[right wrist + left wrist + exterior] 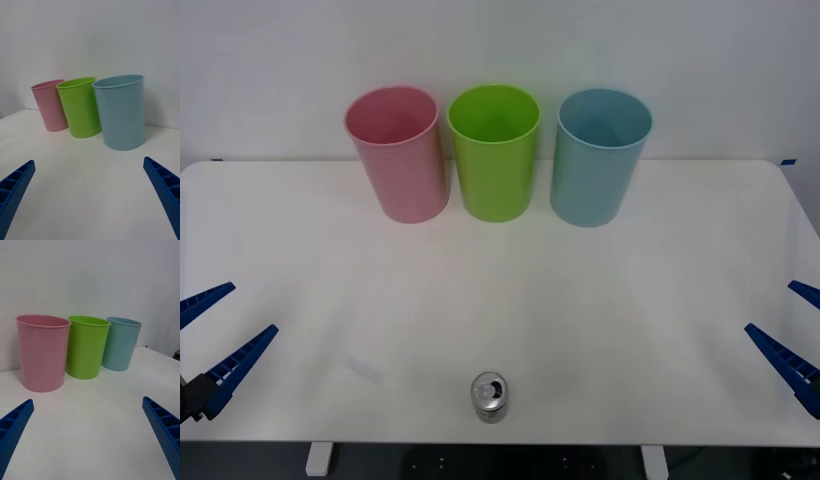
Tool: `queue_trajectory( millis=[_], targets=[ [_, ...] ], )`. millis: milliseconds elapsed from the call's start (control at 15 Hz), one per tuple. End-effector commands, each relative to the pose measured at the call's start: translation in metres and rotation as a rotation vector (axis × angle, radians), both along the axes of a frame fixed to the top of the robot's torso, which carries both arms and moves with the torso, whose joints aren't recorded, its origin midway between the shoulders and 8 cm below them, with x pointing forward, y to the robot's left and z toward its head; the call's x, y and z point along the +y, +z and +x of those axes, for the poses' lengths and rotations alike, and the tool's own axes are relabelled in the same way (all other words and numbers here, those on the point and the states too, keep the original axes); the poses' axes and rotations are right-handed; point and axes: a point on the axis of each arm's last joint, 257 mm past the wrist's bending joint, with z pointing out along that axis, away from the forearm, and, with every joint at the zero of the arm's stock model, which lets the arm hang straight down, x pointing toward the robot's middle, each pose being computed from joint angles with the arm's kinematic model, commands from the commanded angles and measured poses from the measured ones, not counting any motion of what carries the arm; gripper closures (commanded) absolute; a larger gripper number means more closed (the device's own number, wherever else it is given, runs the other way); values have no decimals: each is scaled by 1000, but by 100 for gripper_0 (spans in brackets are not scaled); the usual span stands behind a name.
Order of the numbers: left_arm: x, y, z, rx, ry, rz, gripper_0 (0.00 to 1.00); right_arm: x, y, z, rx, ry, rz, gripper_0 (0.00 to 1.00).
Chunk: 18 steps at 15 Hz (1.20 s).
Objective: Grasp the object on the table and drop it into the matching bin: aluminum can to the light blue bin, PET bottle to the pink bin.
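Two grippers, left gripper (pixel 212 333) and right gripper (pixel 792 335), wait spread wide at the table (pixel 680 300) edges; next, one must reach the aluminum can (pixel 490 397), bound for the light blue bin (pixel 600 160).

From my front camera the aluminum can (pixel 490 397) shows me mostly its silver top; its body is foreshortened and the marks on it are too small to read. The left tool (pixel 208 335) and right tool (pixel 792 325) are cut off by the side edges, so I see just blue fingers (pixel 235 365). On both wrist cameras the fingers (pixel 15 187) run off the bottom corners. The pink bin (pixel 49 108) stands just left of the lime green bin (pixel 79 107).
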Motion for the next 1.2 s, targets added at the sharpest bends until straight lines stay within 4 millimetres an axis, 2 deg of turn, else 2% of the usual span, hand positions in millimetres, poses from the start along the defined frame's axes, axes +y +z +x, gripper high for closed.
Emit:
queue_trajectory(
  millis=[67,200,467,733,1200],
  targets=[
    [0,0,0,0,0,0,0,0,0,0,0,0,0,0],
    [0,0,0,0,0,0,0,9,5,6,-20,17,8,0],
    [0,0,0,0,0,0,0,21,4,10,-17,47,8,0],
    [0,0,0,0,0,0,0,35,-12,3,13,99,-34,0],
    [0,0,0,0,0,0,0,93,-47,-25,65,290,-84,0]
  ],
)
